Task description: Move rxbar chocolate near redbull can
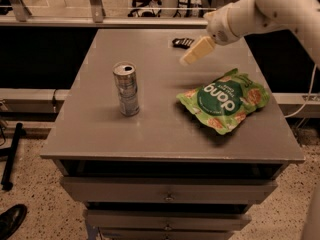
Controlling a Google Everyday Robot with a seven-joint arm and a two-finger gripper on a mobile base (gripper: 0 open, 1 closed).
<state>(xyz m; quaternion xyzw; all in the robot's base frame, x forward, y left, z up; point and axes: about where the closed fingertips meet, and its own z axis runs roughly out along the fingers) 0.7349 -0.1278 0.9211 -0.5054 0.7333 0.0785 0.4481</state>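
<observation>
The rxbar chocolate [181,42] is a small flat black wrapper lying near the far edge of the grey table [100,134], right of its middle. Its right end is hidden behind my gripper. The redbull can [126,89] is a slim silver can standing upright on the left half of the table, well in front and to the left of the bar. My cream gripper [186,59] reaches in from the upper right on a white arm. It hangs above the table just in front of the bar, pointing down and left. It holds nothing that I can see.
A large green snack bag [223,100] lies on the right half of the table, in front of my gripper. Drawers sit below the table's front edge. A rail and chairs stand beyond the far edge.
</observation>
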